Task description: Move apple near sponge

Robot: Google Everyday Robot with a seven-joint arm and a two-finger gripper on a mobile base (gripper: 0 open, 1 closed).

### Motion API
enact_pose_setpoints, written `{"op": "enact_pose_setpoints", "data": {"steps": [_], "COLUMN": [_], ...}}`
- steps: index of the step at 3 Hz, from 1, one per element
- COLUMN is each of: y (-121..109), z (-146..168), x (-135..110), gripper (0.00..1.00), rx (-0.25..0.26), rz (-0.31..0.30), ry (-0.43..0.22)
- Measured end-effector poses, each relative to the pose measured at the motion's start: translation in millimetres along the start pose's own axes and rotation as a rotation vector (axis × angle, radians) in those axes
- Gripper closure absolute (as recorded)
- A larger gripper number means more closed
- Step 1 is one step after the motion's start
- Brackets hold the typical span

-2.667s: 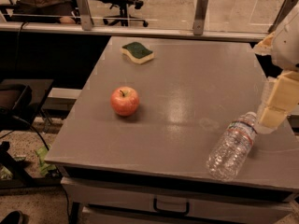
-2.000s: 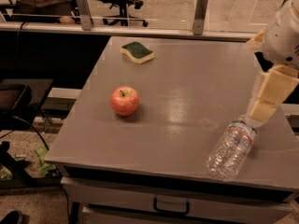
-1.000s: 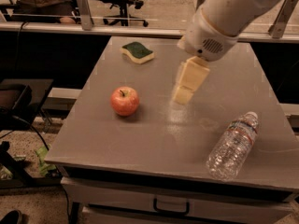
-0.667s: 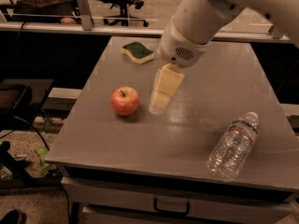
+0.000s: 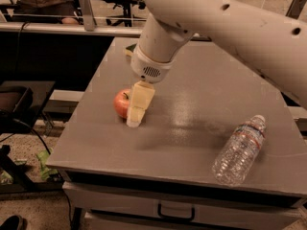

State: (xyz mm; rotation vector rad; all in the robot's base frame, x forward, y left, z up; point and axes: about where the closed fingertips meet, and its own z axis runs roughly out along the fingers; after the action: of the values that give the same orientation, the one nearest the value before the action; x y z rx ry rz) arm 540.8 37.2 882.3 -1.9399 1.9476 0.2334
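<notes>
Pale jaws now beside round apple (image 5: pixel 122 102).

Table (image 5: pixel 192 143): grey, matte, with a soft sheen of warm light at centre; drawer below the front edge with a metal handle (image 5: pixel 176 211). Floor (image 5: pixel 29 150): pale, speckled. Left of table: black stand (image 5: pixel 17 104), dark cable (image 5: pixel 19 47), green scrap (image 5: pixel 44 158) on the floor, shoe (image 5: pixel 12 222) at the bottom corner. Behind table: low rail (image 5: pixel 57 28) with upright post (image 5: pixel 86 8); office chairs (image 5: pixel 120 4) beyond. Gripper (image 5: pixel 135 111): low over the table's left part
</notes>
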Motion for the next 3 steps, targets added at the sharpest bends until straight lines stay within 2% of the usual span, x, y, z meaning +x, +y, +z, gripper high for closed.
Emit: {"op": "enact_pose_setpoints", "data": {"steps": [1, 3], "y": [-5.5, -7.6], "z": [25.2, 32.3], "x": [-4.6, -5.4], "gripper": [0.03, 0.49], "rx": [-0.029, -0.049], "rz": [-0.014, -0.023], "ry": [0.007, 0.014]}}
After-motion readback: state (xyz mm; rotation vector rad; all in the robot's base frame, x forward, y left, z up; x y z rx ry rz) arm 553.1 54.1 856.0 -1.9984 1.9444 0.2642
